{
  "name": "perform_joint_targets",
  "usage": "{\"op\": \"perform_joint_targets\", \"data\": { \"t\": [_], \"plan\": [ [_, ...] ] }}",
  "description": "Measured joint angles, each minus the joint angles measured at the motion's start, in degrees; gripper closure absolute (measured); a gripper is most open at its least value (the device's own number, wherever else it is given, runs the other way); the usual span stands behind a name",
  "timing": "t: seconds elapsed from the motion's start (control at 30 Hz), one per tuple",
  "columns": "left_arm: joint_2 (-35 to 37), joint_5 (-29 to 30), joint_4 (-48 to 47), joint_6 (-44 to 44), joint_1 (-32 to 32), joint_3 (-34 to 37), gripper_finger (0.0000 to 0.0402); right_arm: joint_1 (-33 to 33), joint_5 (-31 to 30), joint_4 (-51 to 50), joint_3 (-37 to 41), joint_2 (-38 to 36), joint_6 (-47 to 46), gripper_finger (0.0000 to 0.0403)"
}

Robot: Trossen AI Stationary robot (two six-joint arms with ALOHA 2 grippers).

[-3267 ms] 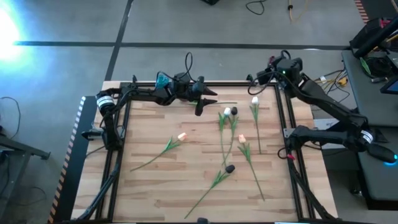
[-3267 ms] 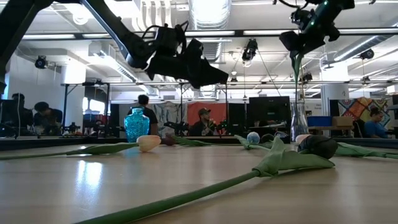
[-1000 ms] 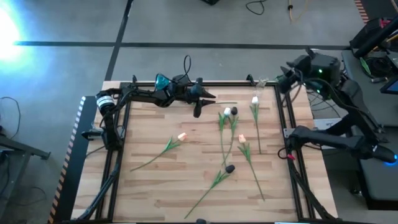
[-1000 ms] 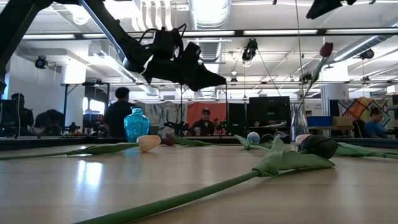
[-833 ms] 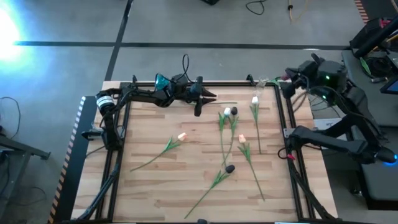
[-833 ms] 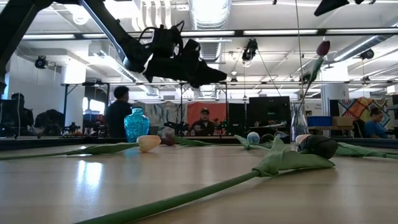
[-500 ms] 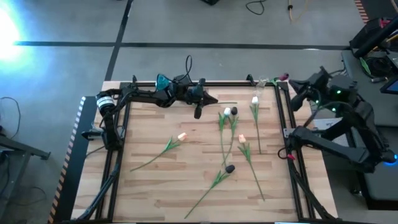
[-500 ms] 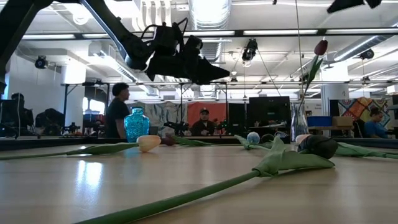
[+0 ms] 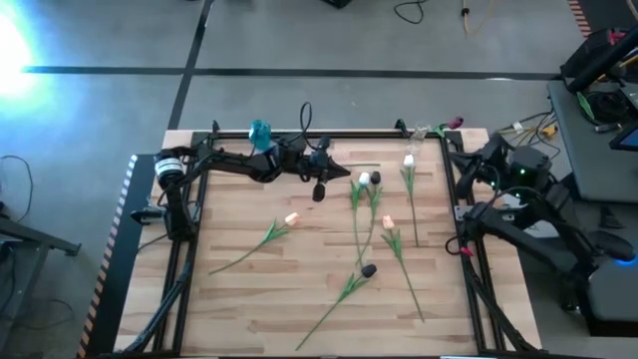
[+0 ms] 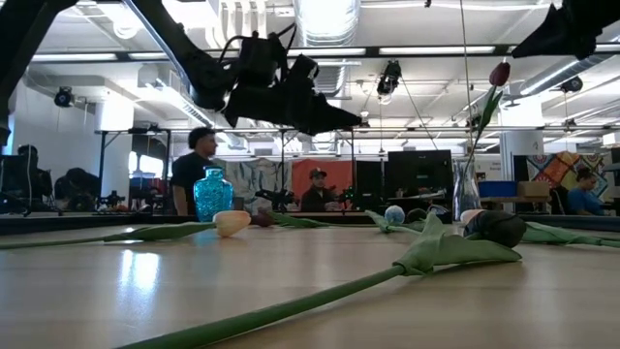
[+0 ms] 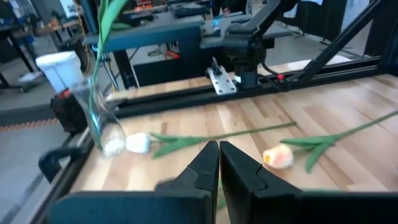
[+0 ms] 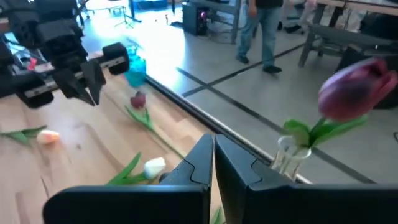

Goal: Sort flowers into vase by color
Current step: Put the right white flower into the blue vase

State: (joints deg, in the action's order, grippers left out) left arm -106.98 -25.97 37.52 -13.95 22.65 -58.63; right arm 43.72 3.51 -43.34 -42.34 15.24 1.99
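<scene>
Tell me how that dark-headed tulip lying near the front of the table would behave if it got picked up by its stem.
The dark-headed artificial tulip has a long thin green stem, so it would probably flex and droop at both ends. It looks light for its length. Gripped far from the head, it may swing or twist; the broad leaf could catch on the wooden table.

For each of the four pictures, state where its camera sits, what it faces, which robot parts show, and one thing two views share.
High view: overhead, looking down on the table; both arms.
Low view: at tabletop level, facing the room; left gripper overhead.
Left wrist view: behind the shut left gripper, facing the clear vase.
Right wrist view: behind the shut right gripper, facing the clear vase.
Shared: both wrist views show the clear vase.
</scene>
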Motion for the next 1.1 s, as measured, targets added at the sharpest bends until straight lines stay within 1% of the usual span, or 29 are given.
{"op": "perform_joint_targets", "data": {
  "t": [0.1, 0.2, 0.3, 0.43, 0.53, 0.67, 0.77, 0.93, 1.03, 1.1],
  "plan": [
    [0.9, 0.2, 3.1, 2.2, 0.0, 3.9, 0.0401, 0.0, 0.0, 0.0, 1.9, -2.1, -1.1, 0.0394],
    [2.5, 0.2, 8.6, 5.0, 0.0, 8.7, 0.0402, 0.0, 1.0, 0.4, 2.2, -3.3, -1.2, 0.0394],
    [4.7, 2.5, 13.7, 6.1, -0.4, 13.4, 0.0402, 0.0, 2.6, 0.6, 2.2, -3.4, -1.1, 0.0394],
    [8.6, 5.9, 15.4, 6.0, -1.0, 18.1, 0.0402, 0.0, 3.6, 1.8, 2.6, -1.7, -1.0, 0.0394],
    [12.1, 7.2, 15.5, 6.0, -1.3, 20.6, 0.0402, 0.0, 8.4, 8.4, 5.1, -0.3, -0.4, 0.0394],
    [16.9, 7.7, 15.6, 6.0, -1.3, 23.8, 0.0402, 0.0, 15.6, 21.2, 11.1, 1.5, 0.1, 0.0394],
    [19.8, 8.1, 15.8, 7.0, -1.4, 25.9, 0.0402, -0.3, 18.4, 25.3, 13.3, 2.6, -2.5, 0.0394],
    [22.0, 9.0, 15.5, 7.4, -1.5, 28.5, 0.0402, -2.7, 14.8, 31.3, 17.4, 2.4, -5.3, 0.0394],
    [22.4, 9.1, 15.5, 7.8, -1.5, 29.4, 0.0402, -5.1, 13.8, 32.3, 18.6, 2.5, -6.6, 0.0394],
    [22.4, 10.1, 15.6, 8.0, -1.5, 29.9, 0.0401, -6.9, 10.9, 31.3, 19.3, 2.6, -7.2, 0.0393]
  ]
}}
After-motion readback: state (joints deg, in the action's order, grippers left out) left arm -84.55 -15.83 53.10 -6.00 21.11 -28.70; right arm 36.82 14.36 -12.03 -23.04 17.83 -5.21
